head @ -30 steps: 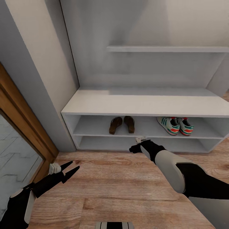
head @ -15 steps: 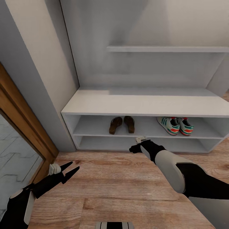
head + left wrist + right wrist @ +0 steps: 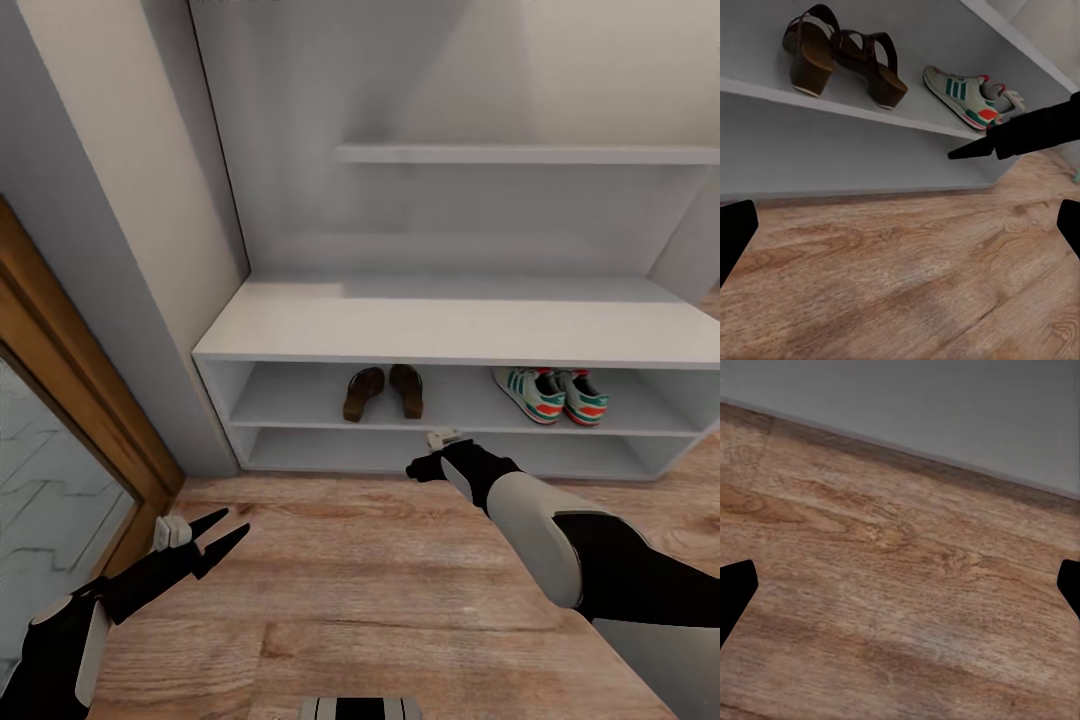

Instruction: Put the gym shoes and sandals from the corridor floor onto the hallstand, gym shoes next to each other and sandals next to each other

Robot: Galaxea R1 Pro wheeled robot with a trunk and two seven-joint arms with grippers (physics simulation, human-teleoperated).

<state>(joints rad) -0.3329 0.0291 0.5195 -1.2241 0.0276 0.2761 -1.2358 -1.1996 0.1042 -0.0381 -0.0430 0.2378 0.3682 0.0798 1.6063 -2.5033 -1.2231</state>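
Your pair of dark reddish-brown leather sandals (image 3: pixel 384 391) sits on the upper open shelf of the pale grey low hallstand (image 3: pixel 300 330), the two almost touching, toes toward the back. On the same shelf, off to the robot's right and well apart from them, the pair of white sneakers with green side stripes (image 3: pixel 553 394) lies side by side too. Each pair is grouped with its own kind, which is why the gap between the pairs does no harm; judged from this, the arranging looks done.

Nothing lies on the stretch of light brown wood-grain plank floor (image 3: pixel 380 560) in front of the rack, though the head camera does not reach the floor farther out, so you may want to check there.

Your left gripper (image 3: pixel 222 529) hovers low over the planks near the wooden door frame (image 3: pixel 70 390), its fingers spread and holding nothing. Your right gripper (image 3: pixel 428 460) is just in front of the lower shelf edge; in its wrist camera the two fingertips stand wide apart over bare floor, empty as well, so both arms are free to pull back
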